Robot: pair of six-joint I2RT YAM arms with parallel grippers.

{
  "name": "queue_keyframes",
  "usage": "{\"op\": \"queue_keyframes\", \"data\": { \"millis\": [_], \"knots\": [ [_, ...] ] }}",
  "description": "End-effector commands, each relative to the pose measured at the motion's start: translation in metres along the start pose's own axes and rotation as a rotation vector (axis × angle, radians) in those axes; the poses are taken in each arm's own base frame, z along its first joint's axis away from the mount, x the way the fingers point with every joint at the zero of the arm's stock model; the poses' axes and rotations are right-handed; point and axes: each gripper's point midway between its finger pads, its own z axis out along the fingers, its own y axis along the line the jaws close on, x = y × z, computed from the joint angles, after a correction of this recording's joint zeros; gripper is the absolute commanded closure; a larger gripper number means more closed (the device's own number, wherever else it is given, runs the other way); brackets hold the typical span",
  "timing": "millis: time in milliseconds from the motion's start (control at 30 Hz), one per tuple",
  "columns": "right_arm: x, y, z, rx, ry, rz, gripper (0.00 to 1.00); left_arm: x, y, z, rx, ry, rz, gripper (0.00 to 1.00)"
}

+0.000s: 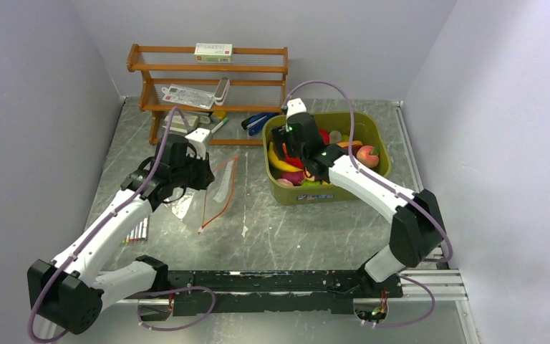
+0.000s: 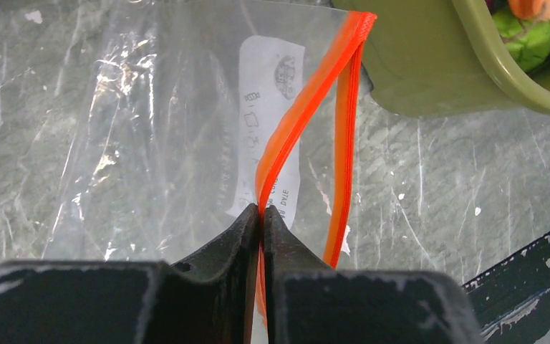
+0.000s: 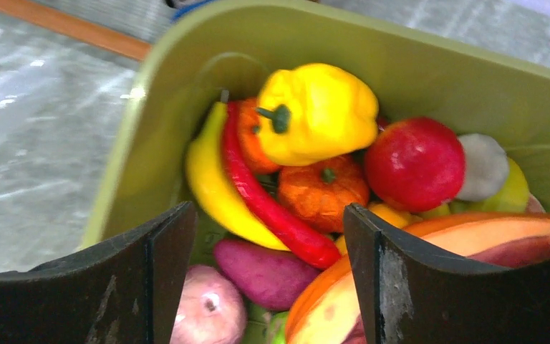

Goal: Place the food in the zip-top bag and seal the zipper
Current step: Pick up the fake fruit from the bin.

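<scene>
The left gripper [image 2: 261,210] is pinching one lip of the zipper [image 2: 297,122] with its jaws pressed together, and I think this thin hold is the main risk: if the strip is slipping out, the mouth of the zip-top bag [image 2: 136,122] is falling flat on the table [image 2: 437,186]. The mouth is gaping only narrowly (the two orange lips are meeting again at the far end), so a bulky piece may be pushing the bag away. The right gripper [image 3: 268,215] is hanging with its fingers spread wide and holding nothing over the olive-green tub [image 3: 415,64]. The food [image 3: 315,111] is lying just below it, and the bag is lying beside the tub, apart from this gripper.
</scene>
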Motion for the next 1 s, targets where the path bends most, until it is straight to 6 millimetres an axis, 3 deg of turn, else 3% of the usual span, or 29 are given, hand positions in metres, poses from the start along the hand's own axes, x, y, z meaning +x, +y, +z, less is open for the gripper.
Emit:
{"op": "queue_keyframes", "data": {
  "millis": [0,167,467,567,667,967],
  "knots": [
    [-0.005,-0.05,0.011,0.189,0.051,0.048,0.26,-0.02,-0.018,-0.004,0.11,-0.145,0.073,0.93],
    [0.017,-0.085,0.023,0.277,0.154,0.027,0.24,-0.015,-0.013,-0.008,0.087,-0.127,0.098,0.93],
    [0.039,-0.112,0.044,0.282,0.263,0.014,0.18,-0.014,-0.01,-0.013,0.068,-0.159,0.095,0.93],
    [0.045,-0.119,0.05,0.289,0.277,0.011,0.15,-0.014,-0.01,-0.014,0.069,-0.155,0.095,0.93],
    [0.049,-0.123,0.056,0.288,0.306,-0.004,0.22,-0.011,-0.011,-0.013,0.074,-0.145,0.096,0.93],
    [0.058,-0.123,0.075,0.255,0.326,-0.005,0.16,-0.013,-0.009,-0.015,0.062,-0.155,0.094,0.93]
  ]
}}
